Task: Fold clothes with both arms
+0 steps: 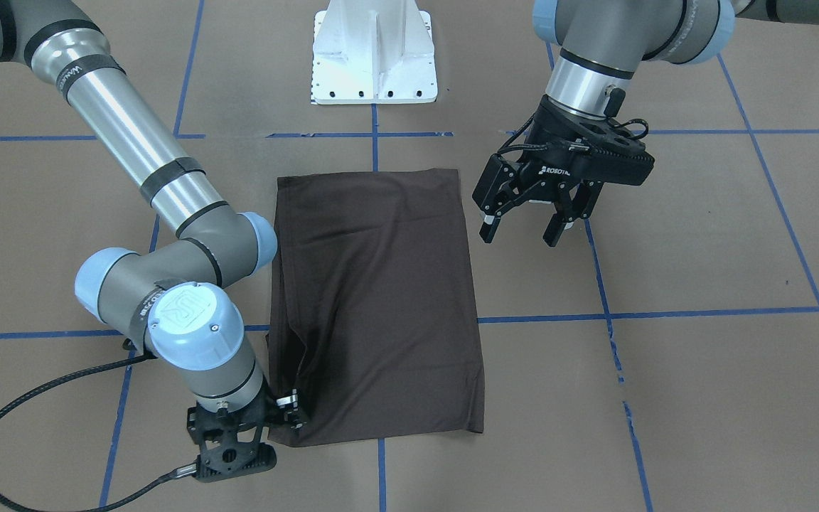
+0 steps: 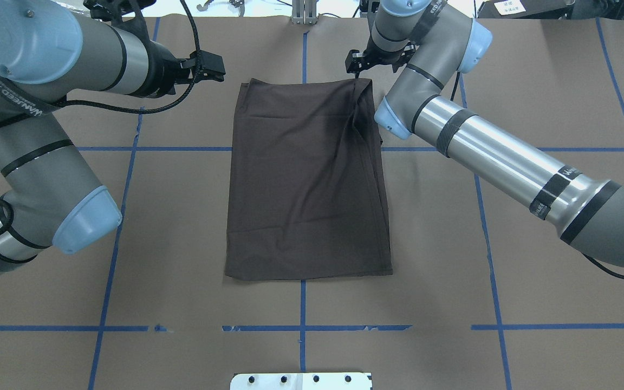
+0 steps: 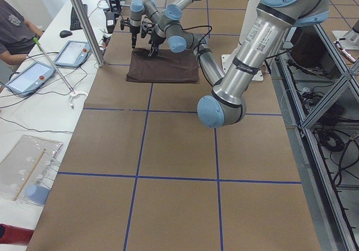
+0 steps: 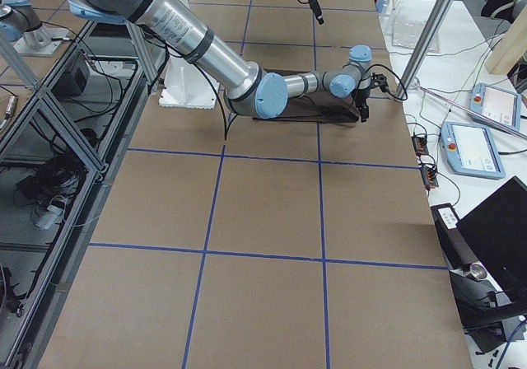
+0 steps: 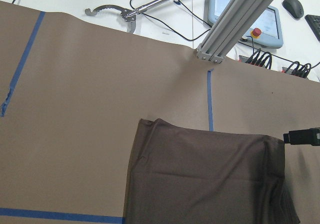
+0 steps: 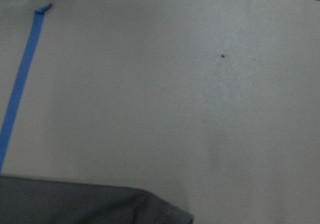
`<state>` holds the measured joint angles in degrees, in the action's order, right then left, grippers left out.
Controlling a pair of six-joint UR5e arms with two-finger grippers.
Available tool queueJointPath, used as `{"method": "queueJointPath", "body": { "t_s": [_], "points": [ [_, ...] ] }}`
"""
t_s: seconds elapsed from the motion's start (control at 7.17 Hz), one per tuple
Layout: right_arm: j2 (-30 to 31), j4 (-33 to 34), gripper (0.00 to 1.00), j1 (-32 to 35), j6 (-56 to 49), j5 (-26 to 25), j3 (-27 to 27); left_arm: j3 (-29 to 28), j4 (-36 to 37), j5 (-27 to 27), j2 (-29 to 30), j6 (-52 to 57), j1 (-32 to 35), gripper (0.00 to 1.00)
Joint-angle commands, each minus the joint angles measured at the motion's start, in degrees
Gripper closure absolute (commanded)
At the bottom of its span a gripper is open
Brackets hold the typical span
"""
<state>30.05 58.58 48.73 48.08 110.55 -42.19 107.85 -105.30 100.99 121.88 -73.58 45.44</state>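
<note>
T-shirt [image 1: 381, 299] lies mid-way on the desk [image 1: 701, 370], folded to a flat rectangle. Soft, light, limp, I judge: pinch its corners through every layer. Left hand [image 1: 520, 236] released, raised beside it. Right hand [image 1: 294, 412] low at the far corner; grip cannot be told. You have bare desk beyond both long edges.
</note>
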Motion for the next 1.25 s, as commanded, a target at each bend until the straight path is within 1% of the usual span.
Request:
{"method": "queueJointPath", "body": {
  "t_s": [0.0,0.42,0.7,0.98,1.12],
  "points": [
    [-0.17,0.74,0.0,-2.15,2.45,1.33,-1.58,0.08,0.0,0.0,0.02,0.02,0.0,0.0],
    [0.36,8.71,0.0,-2.59,-1.66,1.6,-3.07,0.17,0.0,0.09,0.2,-0.16,0.0,0.0],
    [0.53,15.99,0.0,-1.37,-7.0,1.51,-5.09,0.25,-0.08,0.09,0.2,-0.42,0.0,0.0],
    [3.16,16.74,0.0,-0.92,-9.58,0.99,-5.19,0.25,0.0,0.09,0.64,-0.51,0.0,0.0],
    [4.13,16.56,0.0,-0.84,-9.85,-0.06,-5.19,0.25,-0.08,0.09,0.64,-0.51,0.0,0.0]
  ]
}}
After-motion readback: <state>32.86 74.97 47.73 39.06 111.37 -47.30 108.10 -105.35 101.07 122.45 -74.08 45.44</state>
